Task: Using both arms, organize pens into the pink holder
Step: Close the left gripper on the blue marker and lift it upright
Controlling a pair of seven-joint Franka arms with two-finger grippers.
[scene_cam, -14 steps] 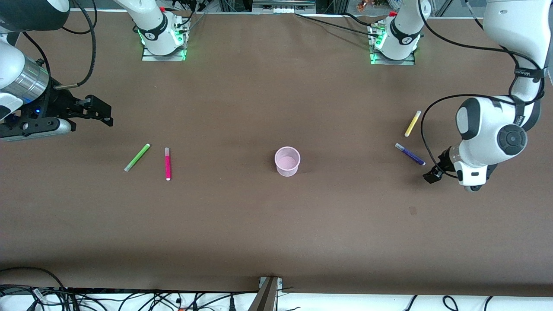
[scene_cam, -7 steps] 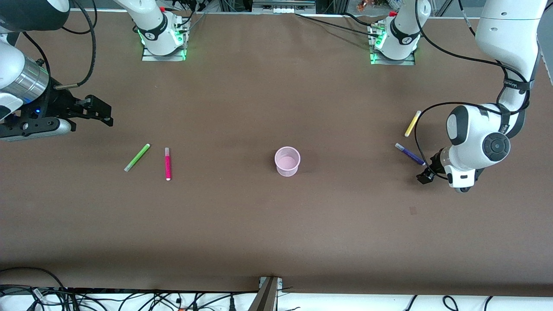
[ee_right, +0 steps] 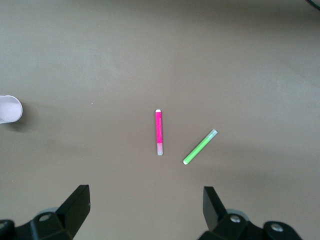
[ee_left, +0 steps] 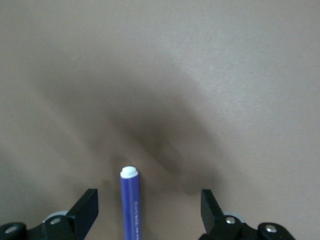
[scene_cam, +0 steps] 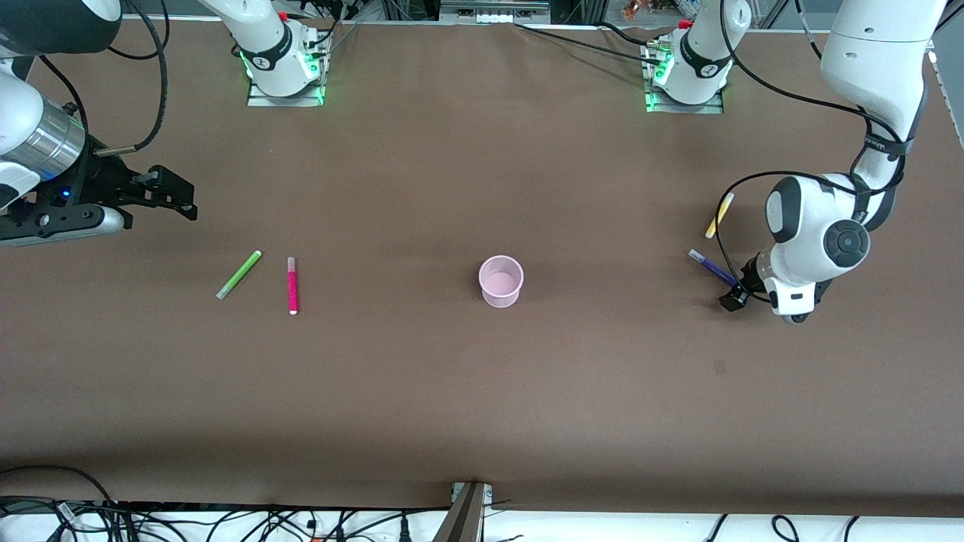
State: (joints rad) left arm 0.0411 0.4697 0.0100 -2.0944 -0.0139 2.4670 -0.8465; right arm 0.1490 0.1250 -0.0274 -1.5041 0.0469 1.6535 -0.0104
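Straddling the purple pen [ee_left: 130, 202] on the counter [scene_cam: 482, 391], the left gripper [ee_left: 150, 212] spreads wide, gripping nothing; right gripper [ee_right: 145, 212] waits, likewise spread.

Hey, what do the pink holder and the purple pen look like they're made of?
Pink holder: likely thin plastic, translucent and pale; its floor shows through the open top, with a soft sheen. Purple pen: probably plastic too, with a smooth, slightly glossy barrel bearing faint printed lettering and a white end cap.
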